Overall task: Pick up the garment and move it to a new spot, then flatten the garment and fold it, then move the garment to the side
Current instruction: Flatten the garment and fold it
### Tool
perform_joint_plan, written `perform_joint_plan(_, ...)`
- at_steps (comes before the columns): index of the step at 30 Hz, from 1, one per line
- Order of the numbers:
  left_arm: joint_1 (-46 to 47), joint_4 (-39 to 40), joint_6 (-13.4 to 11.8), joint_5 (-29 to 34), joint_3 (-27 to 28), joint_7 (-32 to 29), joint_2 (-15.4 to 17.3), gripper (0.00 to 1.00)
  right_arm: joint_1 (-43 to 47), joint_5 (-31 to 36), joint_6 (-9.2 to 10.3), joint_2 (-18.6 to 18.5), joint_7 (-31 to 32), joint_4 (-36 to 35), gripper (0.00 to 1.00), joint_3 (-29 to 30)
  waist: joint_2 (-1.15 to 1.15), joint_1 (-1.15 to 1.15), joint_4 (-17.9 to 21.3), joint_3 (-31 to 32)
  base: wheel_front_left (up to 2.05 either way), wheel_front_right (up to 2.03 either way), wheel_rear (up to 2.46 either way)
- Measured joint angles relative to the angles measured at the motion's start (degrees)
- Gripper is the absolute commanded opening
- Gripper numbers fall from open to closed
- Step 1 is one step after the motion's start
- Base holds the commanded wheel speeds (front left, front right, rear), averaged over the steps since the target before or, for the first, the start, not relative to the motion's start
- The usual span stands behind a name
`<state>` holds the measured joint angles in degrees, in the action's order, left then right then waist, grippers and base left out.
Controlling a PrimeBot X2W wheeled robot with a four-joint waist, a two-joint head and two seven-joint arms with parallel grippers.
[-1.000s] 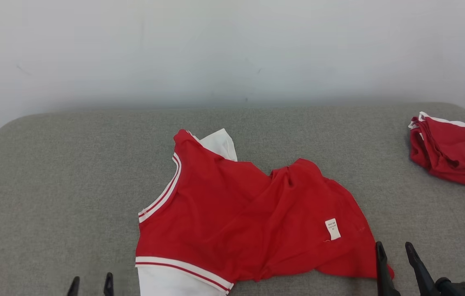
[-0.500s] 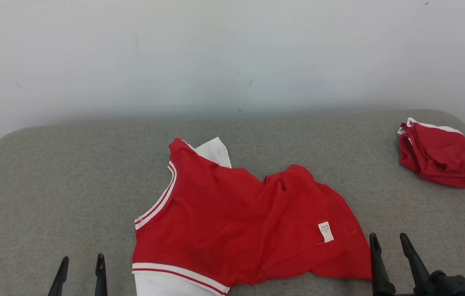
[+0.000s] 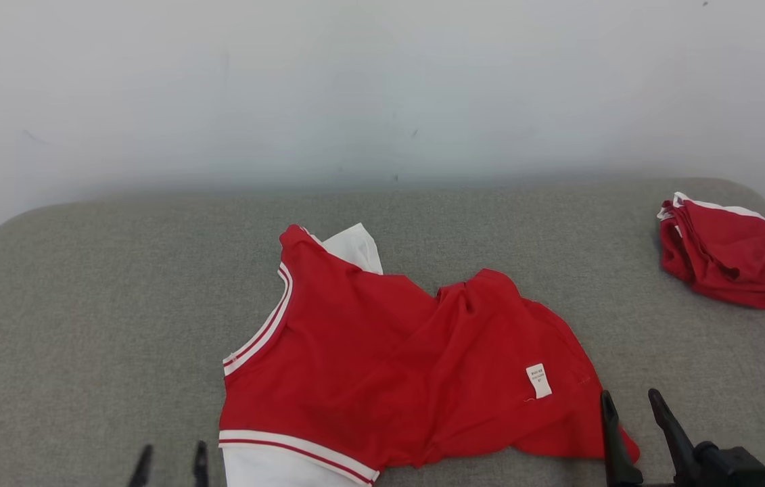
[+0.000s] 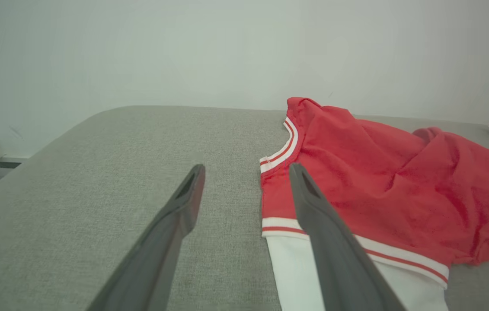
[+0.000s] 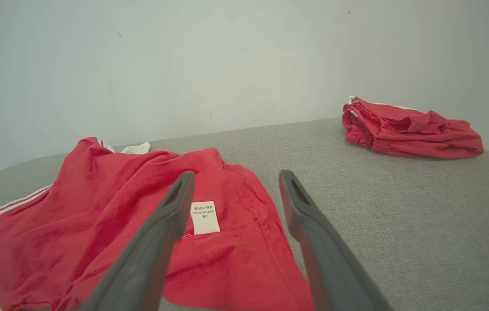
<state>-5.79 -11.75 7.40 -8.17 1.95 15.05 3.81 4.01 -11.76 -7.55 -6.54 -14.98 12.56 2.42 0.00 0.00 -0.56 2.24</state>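
The garment (image 3: 389, 365), a red top with white-and-red striped trim and white panels, lies crumpled and unfolded on the grey bench (image 3: 84, 304), about midway between the left and right edges and close to the near edge. One white part pokes out at its far side, and another lies at its near left end. A small white label (image 3: 538, 380) faces up on its right half.

The left tool (image 3: 173, 450) sits at the near edge, just left of the garment, with its fingers apart and holding nothing. In the left wrist view the left tool (image 4: 247, 168) has one finger over bare bench and the other over the garment's striped edge.

The right tool (image 3: 629, 399) sits at the garment's near right end, fingers spread and empty. In the right wrist view the right tool (image 5: 236, 175) frames the red cloth beside the label (image 5: 204, 217).

A second red garment (image 3: 734, 253), folded into a bundle, rests at the far right corner, well apart from the first.
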Motion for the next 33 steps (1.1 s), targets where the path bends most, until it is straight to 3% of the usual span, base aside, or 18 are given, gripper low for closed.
perform_joint_plan(15,1.0,-15.2,0.1,-8.1,-12.6,-1.0,1.6,1.0,-11.2,0.3,0.0,-4.7,2.9,17.6,1.0,-3.3,0.01,0.01,-0.3,-1.7,0.0,0.0,0.0)
perform_joint_plan(33,5.0,-24.7,0.1,-12.7,-18.1,0.0,1.6,1.0,-24.6,-1.3,0.0,-8.7,2.9,37.7,1.0,-10.2,0.01,0.01,-2.0,-4.0,0.0,0.0,0.0)
